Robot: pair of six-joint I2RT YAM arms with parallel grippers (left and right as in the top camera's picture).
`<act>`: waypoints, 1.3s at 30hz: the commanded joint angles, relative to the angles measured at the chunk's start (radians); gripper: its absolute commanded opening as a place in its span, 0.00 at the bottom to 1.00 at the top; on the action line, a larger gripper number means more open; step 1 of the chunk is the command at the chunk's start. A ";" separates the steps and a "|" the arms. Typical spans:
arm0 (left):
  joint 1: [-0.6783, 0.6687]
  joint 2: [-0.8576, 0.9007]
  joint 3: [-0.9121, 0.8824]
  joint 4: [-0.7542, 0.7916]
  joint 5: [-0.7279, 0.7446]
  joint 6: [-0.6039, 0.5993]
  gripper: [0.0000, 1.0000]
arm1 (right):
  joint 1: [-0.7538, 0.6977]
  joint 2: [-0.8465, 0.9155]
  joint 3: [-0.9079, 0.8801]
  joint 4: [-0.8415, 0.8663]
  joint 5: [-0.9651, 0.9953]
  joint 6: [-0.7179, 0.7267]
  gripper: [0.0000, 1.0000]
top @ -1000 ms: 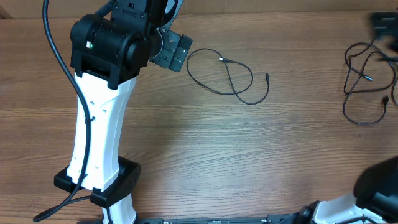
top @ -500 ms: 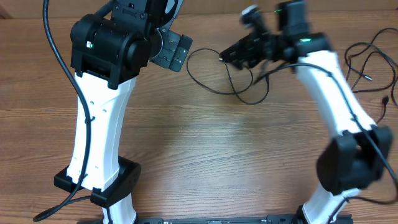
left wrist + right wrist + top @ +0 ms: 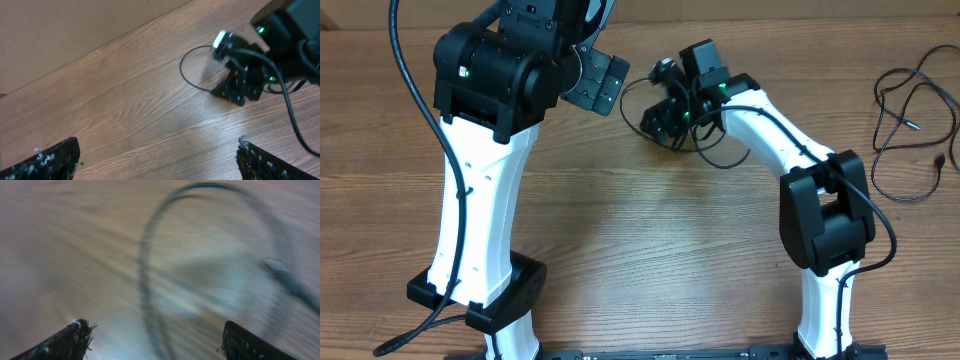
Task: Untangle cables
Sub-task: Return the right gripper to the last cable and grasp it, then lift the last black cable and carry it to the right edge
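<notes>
A thin black cable (image 3: 725, 165) lies in a loose loop at the far middle of the table. My right gripper (image 3: 658, 122) is low over the loop's left part, open; its wrist view is blurred and shows the cable (image 3: 142, 275) running between the spread fingers, with a plug (image 3: 275, 265) to the right. My left gripper (image 3: 595, 82) hangs open and empty to the left of the loop. The left wrist view shows the loop (image 3: 181, 75) and the right gripper (image 3: 240, 85) on it. More cables (image 3: 905, 198) lie tangled at the far right.
The left arm's white link and black base (image 3: 480, 290) stand at the front left. The right arm's base (image 3: 825, 225) stands at the front right. A brown wall (image 3: 75, 25) runs along the table's far edge.
The right arm has swung in from the right and come down onto the left part of the cable loop. The left arm has not moved.
</notes>
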 commanded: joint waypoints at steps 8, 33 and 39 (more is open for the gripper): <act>0.005 0.009 0.000 -0.002 0.008 -0.014 1.00 | -0.120 -0.007 0.019 -0.016 0.130 0.106 0.77; 0.005 0.009 0.000 -0.002 0.015 -0.014 1.00 | -0.061 0.002 -0.090 0.033 0.052 0.109 0.67; 0.005 0.009 0.000 -0.002 0.016 -0.033 1.00 | -0.061 0.002 -0.179 0.121 0.052 0.109 0.65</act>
